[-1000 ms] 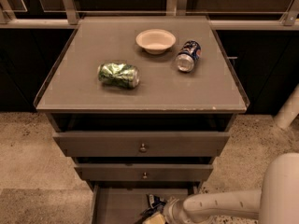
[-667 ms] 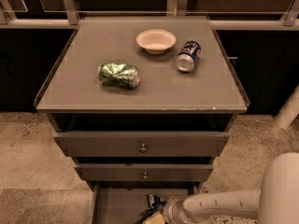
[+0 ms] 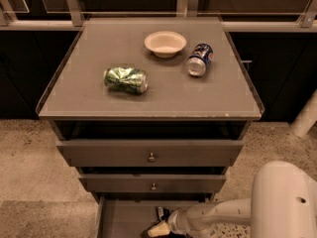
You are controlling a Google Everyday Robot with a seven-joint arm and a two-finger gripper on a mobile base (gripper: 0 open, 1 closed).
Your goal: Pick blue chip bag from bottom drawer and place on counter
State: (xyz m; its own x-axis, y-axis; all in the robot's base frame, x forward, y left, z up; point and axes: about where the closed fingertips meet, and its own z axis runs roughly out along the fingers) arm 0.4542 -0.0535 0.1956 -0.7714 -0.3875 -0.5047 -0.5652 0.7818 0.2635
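Task judged early: gripper [image 3: 159, 227] positioned inside open bottom drawer [image 3: 121, 221], a plain grey box; whether spread or pinched cannot be told. Blue chip bag [image 3: 160, 212], seen as dark crumpled patch just beside gripper, not yet lifted. Transfer to counter [image 3: 84, 100] left. Matte grey top occupied by 1 dented green can [image 3: 126, 79], 1 blue soda can [image 3: 199, 60], 1 round cream bowl [image 3: 165, 43].

Grey counter [image 3: 99, 43] — crushed green can [image 3: 126, 80], white bowl [image 3: 165, 43], blue soda can [image 3: 199, 60] on its side, gripper [image 3: 156, 228] in bottom drawer [image 3: 124, 222]
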